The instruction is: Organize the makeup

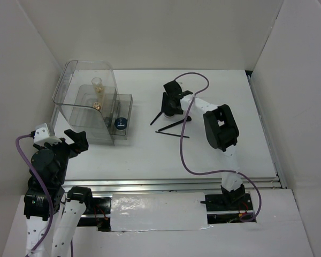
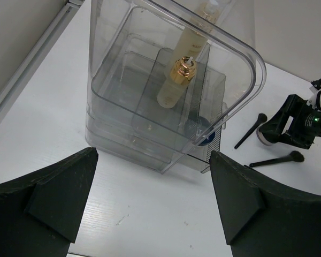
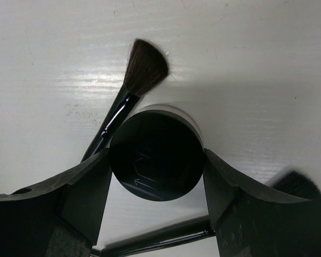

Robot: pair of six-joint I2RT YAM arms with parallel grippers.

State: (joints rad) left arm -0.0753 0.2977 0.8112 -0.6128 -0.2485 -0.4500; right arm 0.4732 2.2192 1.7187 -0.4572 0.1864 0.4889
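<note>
Left fingers point(image 1: 78, 139) hang wide apart, holding nothing, near the clear box point(image 1: 69, 101) with bottles point(image 2: 174, 93) inside. Farther out on the white counter point(image 1: 230, 85), right fingers point(image 1: 171, 103) press both sides of the round black compact point(image 3: 156, 155), with thin black brushes point(image 3: 144, 67) lying just beside it.

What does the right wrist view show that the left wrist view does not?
Only the right wrist view: the black compact's top, with the right hand's fingers seeming to touch both its sides. Only the left wrist view: the clear box holding the pale-yellow bottle, the gold-capped bottle, the blue compact; also the open left hand. Both: two black brushes on the white table.
</note>
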